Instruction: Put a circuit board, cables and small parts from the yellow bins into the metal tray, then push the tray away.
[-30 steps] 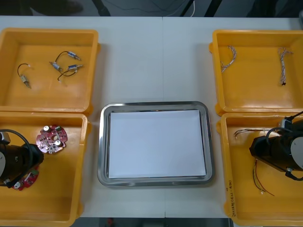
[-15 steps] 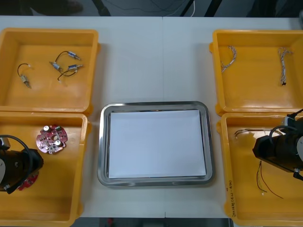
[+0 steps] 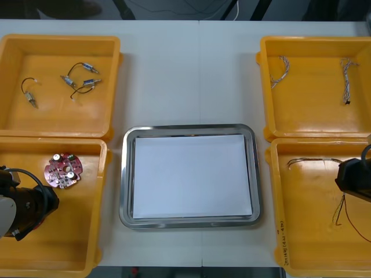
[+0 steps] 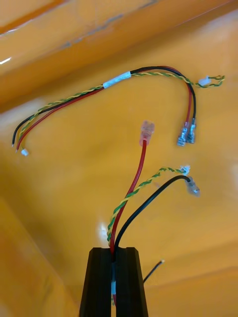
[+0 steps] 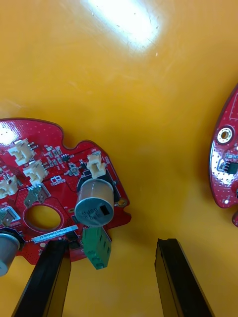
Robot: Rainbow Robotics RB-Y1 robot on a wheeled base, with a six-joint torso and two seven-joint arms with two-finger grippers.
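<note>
Clenched right claw (image 4: 114,255) on cable (image 4: 130,190); trailed strands straight out beyond fingers, over near right bin (image 3: 307,231). Sat to right of tray (image 3: 188,127), so judged leftward carry due. Kept left claw (image 5: 111,247) released over near left bin (image 3: 81,231). Found board (image 5: 49,198) beneath one finger, partly in gap; perhaps not touching.
</note>
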